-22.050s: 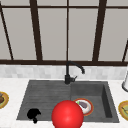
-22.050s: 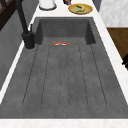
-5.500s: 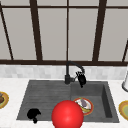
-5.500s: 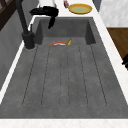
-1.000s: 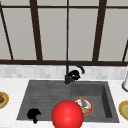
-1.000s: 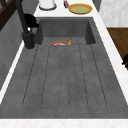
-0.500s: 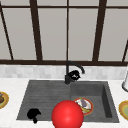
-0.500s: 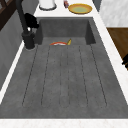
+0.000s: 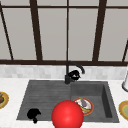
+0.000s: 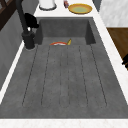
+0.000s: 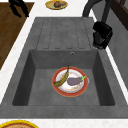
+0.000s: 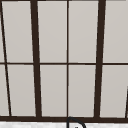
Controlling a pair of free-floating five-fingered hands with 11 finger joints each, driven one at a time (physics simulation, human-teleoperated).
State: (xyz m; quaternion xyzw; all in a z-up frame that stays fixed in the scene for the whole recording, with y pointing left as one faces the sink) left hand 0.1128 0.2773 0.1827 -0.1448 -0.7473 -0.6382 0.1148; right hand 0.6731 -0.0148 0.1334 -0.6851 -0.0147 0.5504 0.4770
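Observation:
A black faucet [image 9: 67,72] stands behind the grey sink [image 9: 45,92]. My right hand [image 9: 74,75] is up against it just above its base [image 10: 28,40], fingers curled round the faucet's handle. The same hand [image 11: 102,32] shows at the sink's back edge and beside the faucet's neck [image 10: 31,20]. In the basin lies an orange-rimmed plate [image 11: 58,89] with a banana [image 11: 62,78] and an eggplant [image 11: 74,80]. My left hand [image 9: 33,114] hangs idle at the sink's front left corner, fingers relaxed, holding nothing.
A large red ball [image 9: 67,115] shows close up in the front view. A yellow plate [image 10: 80,8] and a white jar [image 10: 47,3] stand on the right counter. A plate with food [image 11: 57,4] is on the left counter. Behind the sink is a window [image 12: 67,57].
Since 5.5 s ago my right hand has come into view on the faucet. Over the last second nothing has visibly moved.

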